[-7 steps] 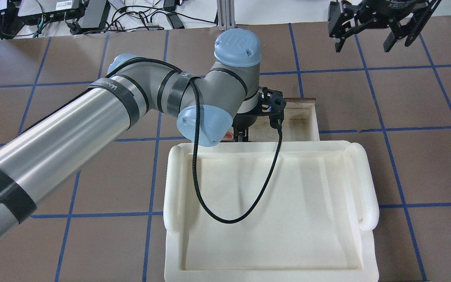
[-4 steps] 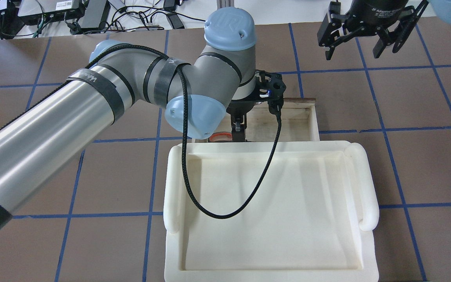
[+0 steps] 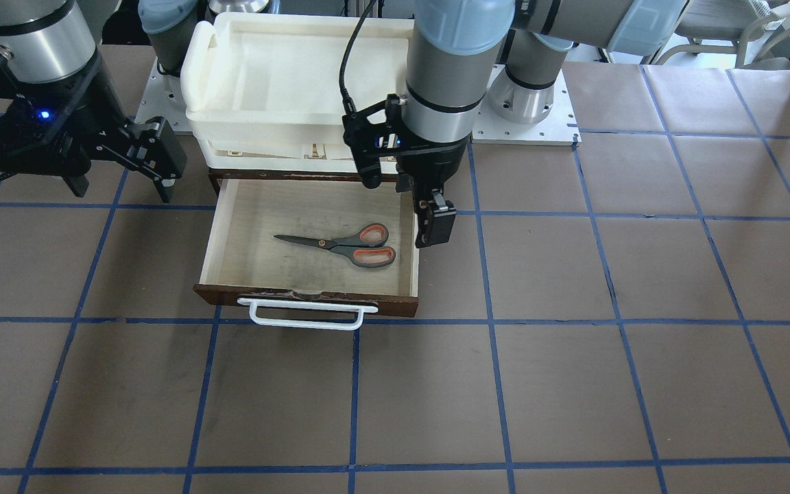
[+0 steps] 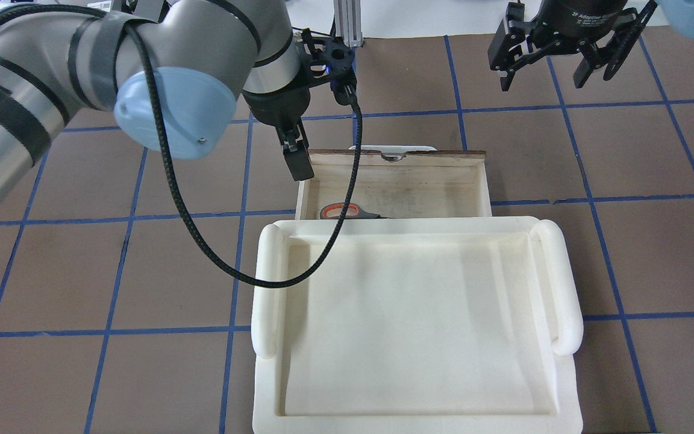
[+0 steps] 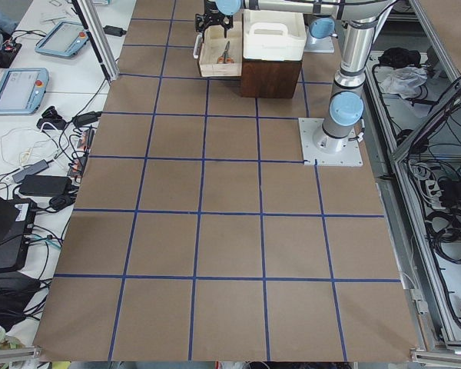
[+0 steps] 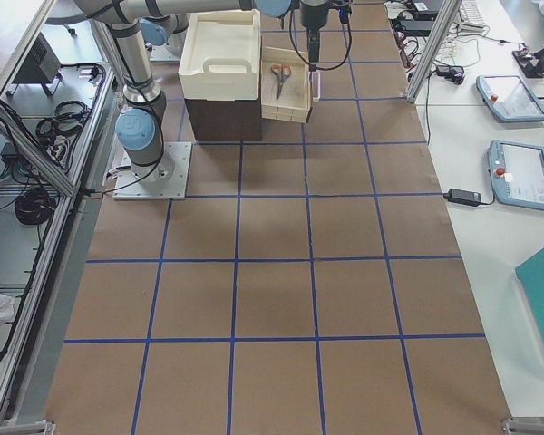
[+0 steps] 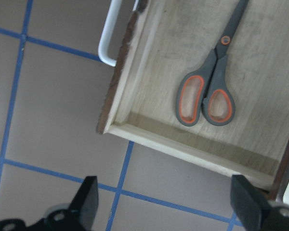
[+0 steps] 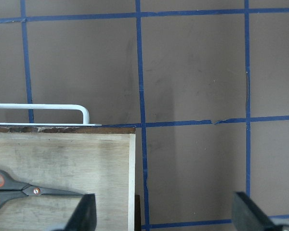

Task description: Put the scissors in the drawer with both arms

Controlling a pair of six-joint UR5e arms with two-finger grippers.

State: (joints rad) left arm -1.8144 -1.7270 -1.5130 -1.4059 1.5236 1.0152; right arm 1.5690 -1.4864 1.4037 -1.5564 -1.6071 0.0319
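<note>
The scissors (image 3: 347, 245) lie flat inside the open drawer (image 3: 234, 226), blades towards the robot's right. They also show in the overhead view (image 4: 347, 211), the left wrist view (image 7: 207, 91) and the right wrist view (image 8: 19, 192). My left gripper (image 3: 431, 221) is open and empty. It hangs above the table just outside the drawer's side wall (image 7: 183, 147), next to the handle loops. My right gripper (image 4: 555, 63) is open and empty, high above the table beyond the drawer's other side. The drawer's white handle (image 3: 306, 317) faces away from the robot.
A cream-white plastic tray (image 4: 265, 289) sits on top of the dark cabinet that the drawer slides out of. It hides most of the drawer from overhead. The left arm's black cable (image 4: 202, 241) loops over the tray's corner. Brown table with blue grid lines lies all around.
The left gripper has risen out of the drawer and moved to the robot's left, leaving the scissors lying inside. The right gripper has shifted only slightly.
</note>
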